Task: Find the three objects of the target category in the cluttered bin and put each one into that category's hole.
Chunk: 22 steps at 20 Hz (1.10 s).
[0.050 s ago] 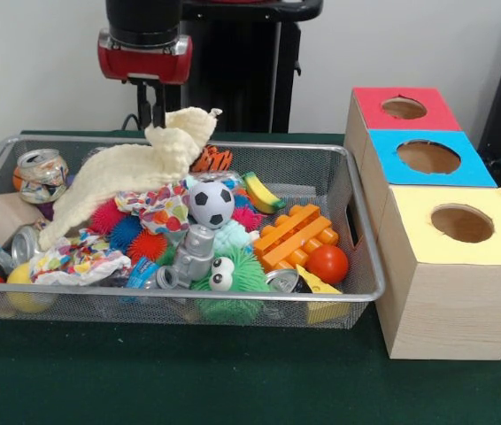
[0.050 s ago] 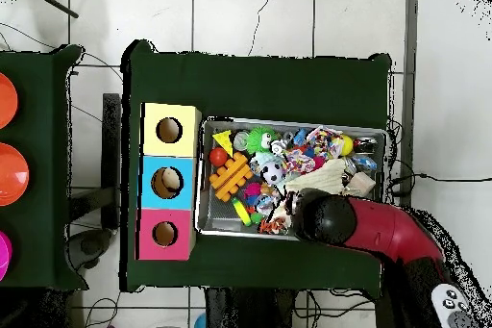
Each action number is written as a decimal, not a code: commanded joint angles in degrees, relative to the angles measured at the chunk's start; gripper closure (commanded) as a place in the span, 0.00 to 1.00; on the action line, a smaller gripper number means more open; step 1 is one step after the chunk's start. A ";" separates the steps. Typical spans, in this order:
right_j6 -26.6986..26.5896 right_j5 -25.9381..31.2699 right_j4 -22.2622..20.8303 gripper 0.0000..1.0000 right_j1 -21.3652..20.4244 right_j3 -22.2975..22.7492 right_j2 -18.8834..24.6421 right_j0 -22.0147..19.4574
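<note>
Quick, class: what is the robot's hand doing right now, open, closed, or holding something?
Hand: closed on the cream cloth, lifting one end of it above the wire bin.

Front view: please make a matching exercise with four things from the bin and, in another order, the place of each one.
Things:
1. cloth
2. soccer ball
3. red ball
4. can

Places:
A. right part of the bin, beside the orange block
B. far left corner of the bin
C. hanging from the gripper
D. middle of the pile

Pairs: 1-C, 2-D, 3-A, 4-B
</note>
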 commanded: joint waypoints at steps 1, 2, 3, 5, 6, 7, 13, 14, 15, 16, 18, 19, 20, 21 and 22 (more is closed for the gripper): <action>-6.75 1.67 -2.51 1.00 2.97 -4.16 6.92 -2.99; -6.98 1.72 -2.71 1.00 3.14 -4.31 7.15 -3.32; -7.26 1.66 -2.88 1.00 3.26 -4.33 7.50 -3.71; -7.58 1.73 -3.04 1.00 3.39 -4.31 8.17 -4.40; -7.68 1.68 -3.12 1.00 3.49 -4.32 8.44 -4.70; -7.85 1.43 -3.28 1.00 3.72 -4.30 8.82 -5.08; -10.16 1.98 -4.62 1.00 4.78 -5.13 10.62 -8.02; -10.86 2.39 -4.96 1.00 5.06 -5.64 10.98 -8.70; -11.55 2.81 -5.30 1.00 5.34 -6.16 11.33 -9.38; -11.80 3.01 -5.60 1.00 5.49 -6.39 11.64 -9.82; -12.24 3.31 -6.49 1.00 6.07 -7.07 12.17 -10.62; -12.39 3.45 -6.83 1.00 6.42 -7.39 12.52 -11.07; -12.37 3.64 -7.13 1.00 6.59 -7.58 12.82 -11.34; -12.40 3.84 -7.44 1.00 6.78 -7.81 13.17 -11.67; -12.54 4.12 -7.66 1.00 6.88 -7.99 13.52 -12.02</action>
